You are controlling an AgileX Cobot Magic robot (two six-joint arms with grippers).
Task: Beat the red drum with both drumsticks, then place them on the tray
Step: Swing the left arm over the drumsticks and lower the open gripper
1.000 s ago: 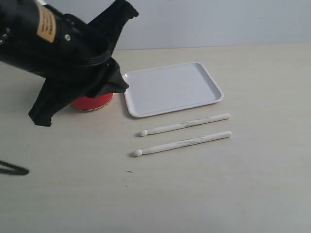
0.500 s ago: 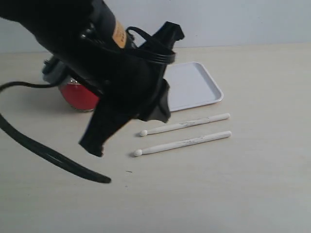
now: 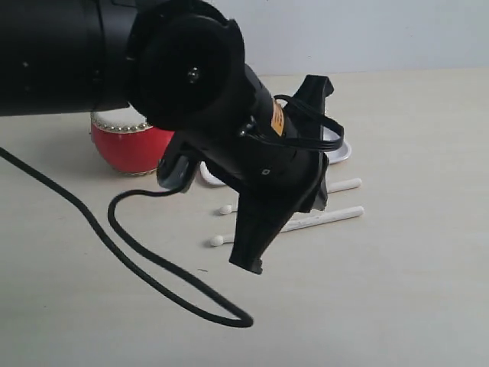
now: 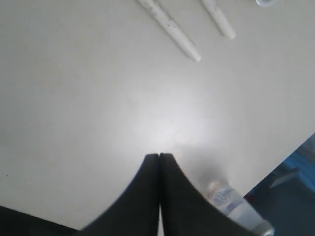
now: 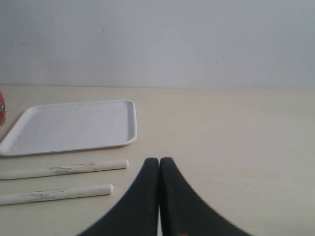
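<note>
The red drum stands at the back left, its cream top partly behind my left arm; a red sliver of the drum shows in the right wrist view. Two cream drumsticks lie side by side on the table in front of the white tray, which my arm mostly hides. My left gripper hangs shut and empty near the sticks' blunt ends. In the left wrist view the left gripper is above bare table, the drumsticks beyond it. My right gripper is shut and empty, to the right of the drumsticks and the tray.
A black cable hangs in a loop from my left arm at the front left. A clear plastic bottle lies by the table's edge in the left wrist view, with blue floor beyond.
My left arm has swung right, from over the drum to over the tray and drumsticks. The drum now shows; the tray is mostly covered. Both grippers stayed shut.
</note>
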